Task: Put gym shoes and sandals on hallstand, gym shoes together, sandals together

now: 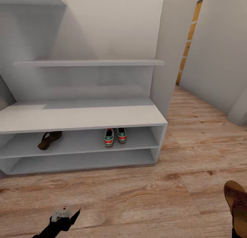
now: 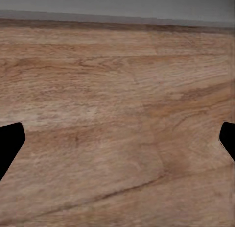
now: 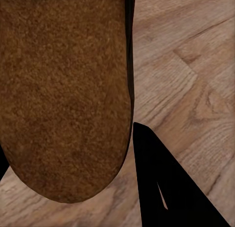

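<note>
In the head view, the hallstand (image 1: 82,116) is seen against the wall, a pale bench with two open shelf levels and wall shelves above. On its upper shelf level one brown sandal (image 1: 49,139) lies toward the left end, and the two gym shoes (image 1: 115,136) stand side by side toward the right, well apart from it. The second sandal (image 1: 237,201) is seen at the lower right edge, above the wood-grain corridor floor (image 1: 144,197), held up by the right arm. The left gripper (image 1: 65,215) is seen low over the floor. In the left wrist view, the two dark fingertips (image 2: 10,143) are spread wide, with only floor planks between them and nothing held. In the right wrist view, the sandal's brown sole (image 3: 63,89) is pressed against the dark finger (image 3: 166,188), and the right gripper is closed on that sandal.
</note>
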Motion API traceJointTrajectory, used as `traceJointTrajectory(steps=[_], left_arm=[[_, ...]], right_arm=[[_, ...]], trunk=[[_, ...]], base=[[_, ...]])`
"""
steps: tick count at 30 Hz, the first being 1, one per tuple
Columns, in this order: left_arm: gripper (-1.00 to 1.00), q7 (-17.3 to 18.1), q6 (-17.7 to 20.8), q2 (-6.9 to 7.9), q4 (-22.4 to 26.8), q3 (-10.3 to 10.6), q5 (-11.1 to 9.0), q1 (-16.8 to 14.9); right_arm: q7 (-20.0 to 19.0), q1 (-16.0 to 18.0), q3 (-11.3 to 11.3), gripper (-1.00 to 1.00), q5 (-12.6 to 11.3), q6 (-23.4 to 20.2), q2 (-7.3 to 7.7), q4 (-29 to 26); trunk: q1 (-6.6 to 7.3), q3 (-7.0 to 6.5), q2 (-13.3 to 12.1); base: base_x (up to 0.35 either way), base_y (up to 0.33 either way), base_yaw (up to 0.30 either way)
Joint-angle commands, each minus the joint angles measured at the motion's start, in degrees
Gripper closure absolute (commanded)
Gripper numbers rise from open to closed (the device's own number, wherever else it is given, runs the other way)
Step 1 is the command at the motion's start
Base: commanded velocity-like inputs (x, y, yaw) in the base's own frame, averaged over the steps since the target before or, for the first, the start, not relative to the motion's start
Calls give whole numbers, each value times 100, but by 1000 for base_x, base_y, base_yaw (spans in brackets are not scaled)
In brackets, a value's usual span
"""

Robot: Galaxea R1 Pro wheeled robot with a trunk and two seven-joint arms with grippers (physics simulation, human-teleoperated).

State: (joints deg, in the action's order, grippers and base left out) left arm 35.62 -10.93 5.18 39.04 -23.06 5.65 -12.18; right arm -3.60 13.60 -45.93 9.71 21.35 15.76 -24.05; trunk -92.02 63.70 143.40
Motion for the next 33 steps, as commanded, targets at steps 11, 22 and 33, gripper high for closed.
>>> traceJointTrajectory(steps=[11,22,33], left_arm=[[-100,424,-729,18,-353,-468,107,382],[-100,430,-743,11,-324,-456,113,444],[-100,429,-736,9,-318,-459,112,453]], right_arm=[[-34,8,-48,100,13,37,-118,-48],[-27,7,-53,100,13,41,-135,-34],[-23,6,-48,100,17,36,-165,-16]], trunk=[[1,4,2],[1,4,2],[1,4,2]], base=[[0,0,0],[-146,204,0],[-146,279,0]])
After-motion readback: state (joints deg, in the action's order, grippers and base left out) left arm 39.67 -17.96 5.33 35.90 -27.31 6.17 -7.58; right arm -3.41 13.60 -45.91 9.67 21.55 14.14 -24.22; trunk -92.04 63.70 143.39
